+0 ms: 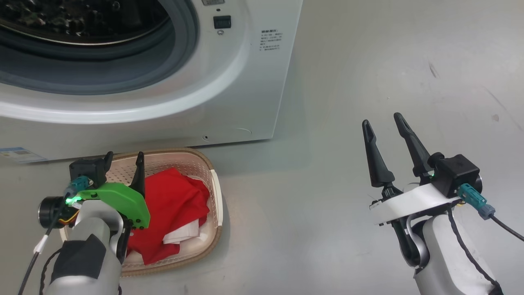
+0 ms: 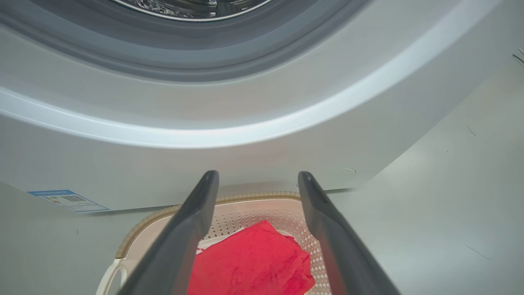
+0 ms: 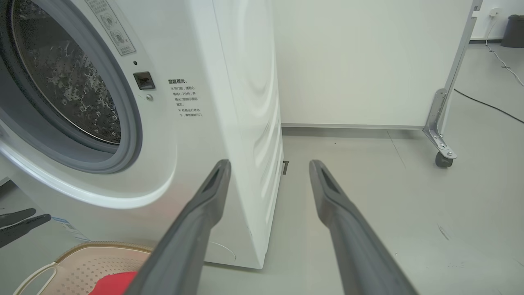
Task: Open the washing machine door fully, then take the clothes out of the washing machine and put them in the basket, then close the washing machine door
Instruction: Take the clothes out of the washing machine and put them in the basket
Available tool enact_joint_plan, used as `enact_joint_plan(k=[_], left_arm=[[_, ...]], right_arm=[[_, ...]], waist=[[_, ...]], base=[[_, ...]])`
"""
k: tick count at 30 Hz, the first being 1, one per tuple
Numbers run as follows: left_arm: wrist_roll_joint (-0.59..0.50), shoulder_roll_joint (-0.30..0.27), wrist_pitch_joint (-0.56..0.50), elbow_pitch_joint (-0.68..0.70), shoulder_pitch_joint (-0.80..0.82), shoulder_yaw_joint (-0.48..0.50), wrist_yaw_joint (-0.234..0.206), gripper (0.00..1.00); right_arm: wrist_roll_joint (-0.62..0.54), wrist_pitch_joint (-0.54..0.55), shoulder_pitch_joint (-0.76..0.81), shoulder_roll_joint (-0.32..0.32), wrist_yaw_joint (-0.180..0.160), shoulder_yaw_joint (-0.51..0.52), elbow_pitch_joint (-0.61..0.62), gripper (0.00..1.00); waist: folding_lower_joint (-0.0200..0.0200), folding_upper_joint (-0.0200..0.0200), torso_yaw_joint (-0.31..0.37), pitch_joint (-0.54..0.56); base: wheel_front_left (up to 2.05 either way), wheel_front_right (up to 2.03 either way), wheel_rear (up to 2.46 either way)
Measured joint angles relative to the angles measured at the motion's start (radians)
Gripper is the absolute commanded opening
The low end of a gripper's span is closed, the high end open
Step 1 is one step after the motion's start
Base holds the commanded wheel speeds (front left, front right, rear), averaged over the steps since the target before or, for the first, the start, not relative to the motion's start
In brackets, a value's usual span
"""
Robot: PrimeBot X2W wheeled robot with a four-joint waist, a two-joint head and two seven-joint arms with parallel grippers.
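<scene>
Wide and empty, the left hand (image 1: 124, 157) hung over the back half of the basket, its fingers (image 2: 184, 237) pointing toward the washer. The clothes lay just beneath and ahead of it, showing between the two fingers in the left wrist view; whether a finger touched the cloth could not be told. Well off to the right, the right hand (image 1: 381, 119) stood over bare floor (image 1: 368, 61), also spread wide with nothing between its fingers, far from the clothes and aimed near the machine's right front corner.

The washer (image 1: 229, 82) took up the upper left of the head view, with its grey gasket (image 1: 180, 53) and dimpled steel drum (image 3: 69, 82) exposed. The basket (image 1: 204, 162) sat on the floor just in front of the washer's base. The clothes (image 1: 176, 200), a red heap with a white fold at its right side, covered most of the basket's inside. A small blue sticker (image 1: 16, 153) sat low on the washer's front, left of the basket.
</scene>
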State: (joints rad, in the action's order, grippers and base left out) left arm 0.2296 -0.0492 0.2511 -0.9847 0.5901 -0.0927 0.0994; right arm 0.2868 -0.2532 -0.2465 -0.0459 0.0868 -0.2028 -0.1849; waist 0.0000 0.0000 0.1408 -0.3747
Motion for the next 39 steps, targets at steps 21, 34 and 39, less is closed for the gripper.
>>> enact_joint_plan(k=[21, 34, 39], left_arm=[[0.032, 0.012, 0.001, 0.471, -0.219, 0.071, 0.003, 1.0], [0.024, 0.012, 0.001, 0.571, -0.375, 0.064, 0.001, 1.0], [0.025, 0.013, 0.001, 0.607, -0.41, 0.06, -0.002, 1.0]], right_arm=[[-0.001, 0.0, 0.127, 0.0, 0.004, 0.047, 0.034, 1.0], [-0.006, 0.0, 0.161, 0.001, 0.003, 0.065, 0.062, 1.0], [-0.006, 0.0, 0.181, 0.001, -0.001, 0.065, 0.067, 1.0]], waist=[[0.0, 0.0, -0.106, 0.228], [0.0, 0.0, -0.121, 0.273], [0.0, 0.0, -0.119, 0.279]], base=[[0.0, 0.0, 0.0], [0.0, 0.0, 0.0], [0.0, 0.0, 0.0]])
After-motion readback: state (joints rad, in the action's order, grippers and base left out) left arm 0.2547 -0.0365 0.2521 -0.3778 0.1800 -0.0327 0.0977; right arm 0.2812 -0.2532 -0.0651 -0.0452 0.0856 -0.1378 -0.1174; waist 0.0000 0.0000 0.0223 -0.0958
